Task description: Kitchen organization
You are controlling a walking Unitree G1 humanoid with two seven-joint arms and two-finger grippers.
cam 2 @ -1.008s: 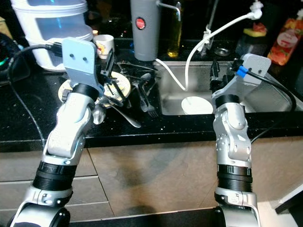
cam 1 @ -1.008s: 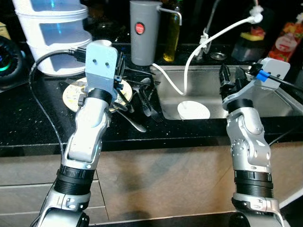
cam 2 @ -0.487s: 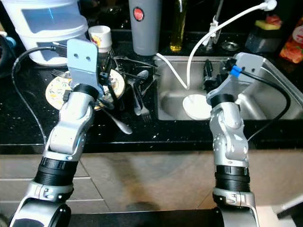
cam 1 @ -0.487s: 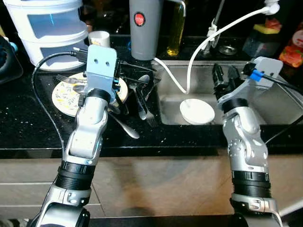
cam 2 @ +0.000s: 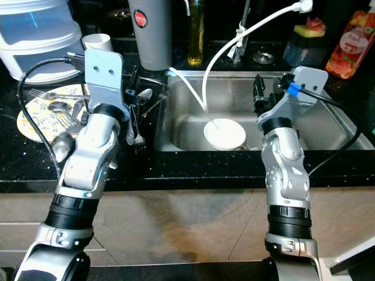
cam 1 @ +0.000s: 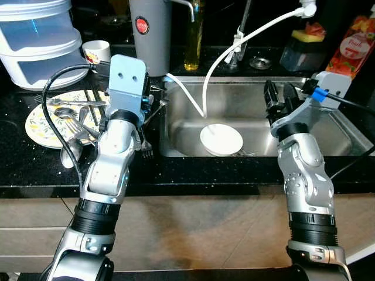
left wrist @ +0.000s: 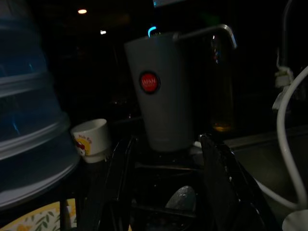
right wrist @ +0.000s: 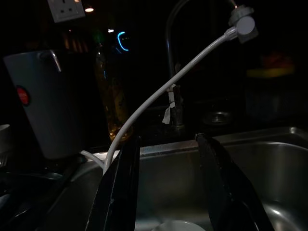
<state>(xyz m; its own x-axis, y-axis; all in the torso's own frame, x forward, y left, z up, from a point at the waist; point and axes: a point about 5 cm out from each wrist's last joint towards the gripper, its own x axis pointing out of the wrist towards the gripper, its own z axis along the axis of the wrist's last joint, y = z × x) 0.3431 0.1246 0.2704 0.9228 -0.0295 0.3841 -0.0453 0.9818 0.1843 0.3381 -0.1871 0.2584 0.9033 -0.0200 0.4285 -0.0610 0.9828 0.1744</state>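
Now we read this as the approach: cutlery point(cam 1: 70, 114) lies on the patterned plate point(cam 1: 41, 126) at the frame's left, untouched. Our left end effector point(cam 2: 133, 96) hovers beside it, released; the right end effector point(cam 1: 280, 100), also released, hangs over the sink point(cam 1: 328, 126). Next comes a downward reach.

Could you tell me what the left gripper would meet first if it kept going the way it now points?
Most likely the grey canister, centred between the left gripper's open jaws beyond dark utensils; depth is unclear.
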